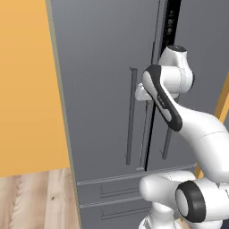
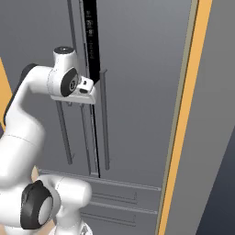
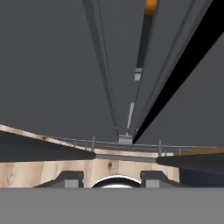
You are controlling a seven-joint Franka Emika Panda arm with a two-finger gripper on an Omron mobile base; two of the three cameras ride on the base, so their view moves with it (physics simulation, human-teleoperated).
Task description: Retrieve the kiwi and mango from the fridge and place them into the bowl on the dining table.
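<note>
The fridge (image 1: 98, 67) takes up the middle of both base views, a tall dark grey French-door unit. On its left in the left base view is an orange wall (image 1: 22, 89), with wood floor (image 1: 31, 197) at the lower left. Long vertical bar handles (image 1: 131, 116) run down the doors on either side of the centre seam, and two lower drawers (image 1: 112, 192) with horizontal pulls sit beneath them.

A narrow black strip runs along the seam, too dark to make out what it is or whether the doors are fully shut.

The white arm reaches up from the base, and the hand (image 2: 87, 94) is right against the door front at the seam, in among the handles, a little above centre in the right base view.

The hand view looks down the door face toward the floor. There the two dark fingers (image 3: 52, 151) show at the bottom edge with a gap between them, and a grey drawer pull shows above them. They are not clamped on a handle.
</note>
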